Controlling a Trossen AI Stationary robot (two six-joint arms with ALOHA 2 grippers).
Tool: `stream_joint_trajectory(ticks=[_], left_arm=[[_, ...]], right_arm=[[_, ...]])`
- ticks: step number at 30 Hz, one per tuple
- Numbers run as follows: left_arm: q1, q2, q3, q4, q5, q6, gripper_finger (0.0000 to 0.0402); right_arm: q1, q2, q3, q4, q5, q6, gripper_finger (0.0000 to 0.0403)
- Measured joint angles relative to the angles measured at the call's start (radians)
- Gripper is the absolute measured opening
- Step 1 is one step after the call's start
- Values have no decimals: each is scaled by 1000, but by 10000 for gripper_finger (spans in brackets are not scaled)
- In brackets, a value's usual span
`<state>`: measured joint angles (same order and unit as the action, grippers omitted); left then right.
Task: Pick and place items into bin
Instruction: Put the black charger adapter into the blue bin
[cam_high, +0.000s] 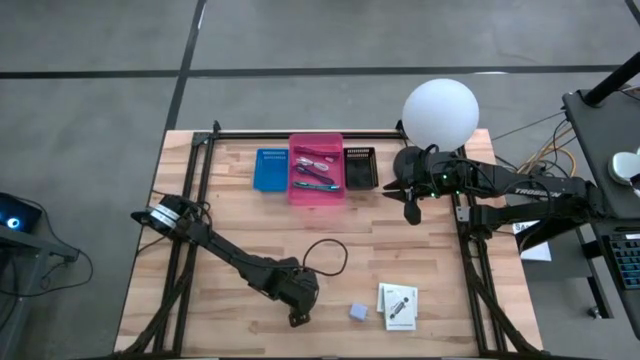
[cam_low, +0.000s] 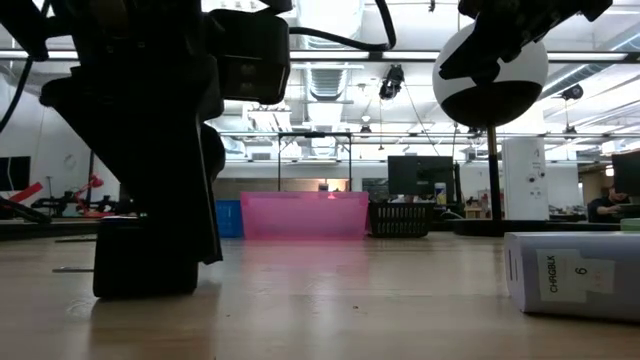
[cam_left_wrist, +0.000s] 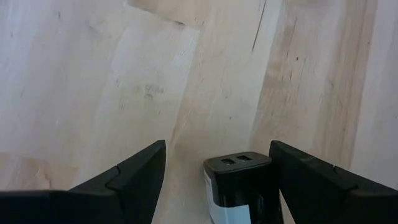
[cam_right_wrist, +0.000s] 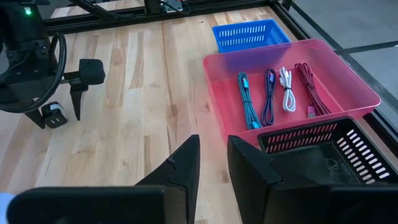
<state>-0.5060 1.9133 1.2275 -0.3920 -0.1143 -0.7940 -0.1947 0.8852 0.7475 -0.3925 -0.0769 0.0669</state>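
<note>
A small black-and-white charger block (cam_left_wrist: 237, 182) with two ports stands on the wood near the table's near edge. My left gripper (cam_left_wrist: 217, 144) is open and points down, one finger on each side of the block, which also shows in the right wrist view (cam_right_wrist: 55, 116). A grey-blue cube (cam_high: 358, 312) and white boxes (cam_high: 398, 305) lie to the right of the block. The pink bin (cam_high: 317, 168) at the far edge holds teal, purple, white and red cables (cam_right_wrist: 273, 93). My right gripper (cam_right_wrist: 212, 138) hovers right of the black basket, open by a narrow gap. My left gripper comes at the charger block from above with its fingers pointing down and the block standing on the table between them. One finger (cam_left_wrist: 311, 180) is close against the block's side; whether it touches I cannot tell.
A blue basket (cam_high: 269, 168) stands left of the pink bin and a black basket (cam_high: 360, 168) right of it. The white globe lamp (cam_high: 440, 112) is at the far right corner. A white labelled box (cam_low: 570, 275) lies near the low camera. Bare wood spans the table's middle.
</note>
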Motion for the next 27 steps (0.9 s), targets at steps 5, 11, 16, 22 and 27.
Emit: stream_joint_trajectory(ticks=[5, 11, 16, 22, 27], left_arm=[[0, 0, -9, -1, 1, -1, 270], [0, 0, -9, 0, 39, -11, 270], [-1, 0, -9, -1, 97, -12, 270], [-1, -1, -11, -9, 101, -11, 239], [0, -1, -18, -9, 100, -12, 160]], right_arm=[[0, 0, 0, 0, 0, 0, 69], [0, 0, 0, 0, 0, 0, 64], [0, 0, 0, 0, 0, 1, 68], [0, 0, 0, 0, 0, 4, 73], [0, 0, 0, 0, 0, 1, 67]])
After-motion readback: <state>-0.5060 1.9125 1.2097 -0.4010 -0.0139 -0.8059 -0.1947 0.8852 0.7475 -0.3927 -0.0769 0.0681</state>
